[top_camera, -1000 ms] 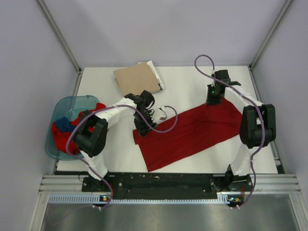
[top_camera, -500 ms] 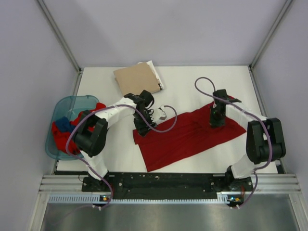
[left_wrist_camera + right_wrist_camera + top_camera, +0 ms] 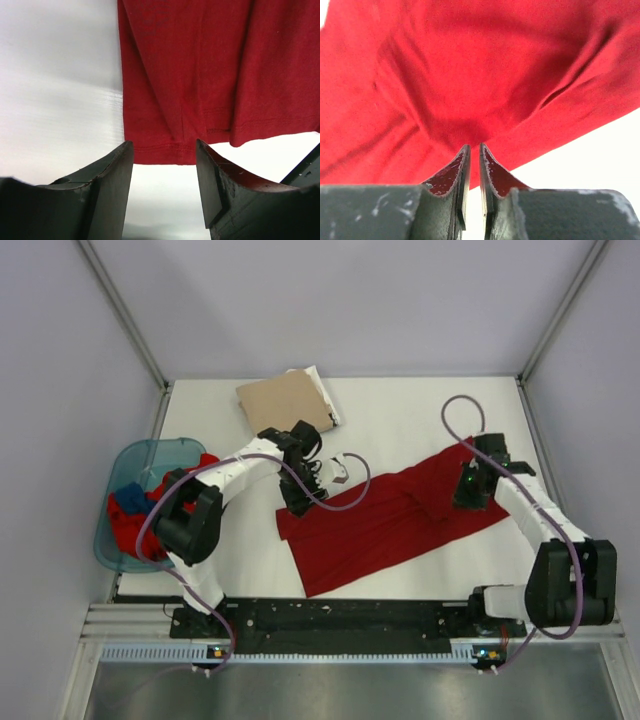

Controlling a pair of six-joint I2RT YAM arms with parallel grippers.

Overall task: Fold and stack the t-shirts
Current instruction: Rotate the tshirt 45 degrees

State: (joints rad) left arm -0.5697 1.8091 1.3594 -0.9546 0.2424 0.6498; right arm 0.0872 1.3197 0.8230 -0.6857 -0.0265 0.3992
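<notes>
The dark red t-shirt [image 3: 385,520] lies spread at a slant across the table's near middle. Its right end is bunched and folded over. My left gripper [image 3: 296,502] is open at the shirt's left end. In the left wrist view the hem [image 3: 165,152] lies just ahead of the gap between the fingers [image 3: 164,150]. My right gripper [image 3: 470,490] is over the shirt's right end. In the right wrist view its jaws [image 3: 472,147] are all but closed, and folds of the red cloth [image 3: 470,65] gather at the tips.
A folded tan t-shirt [image 3: 285,402] lies on a white one [image 3: 322,390] at the back left. A teal tub [image 3: 120,465] at the left edge holds red [image 3: 135,525] and blue [image 3: 130,498] shirts.
My right gripper has moved from the shirt's far right corner towards the near right, pulling that corner over the shirt. The left gripper has barely shifted.
</notes>
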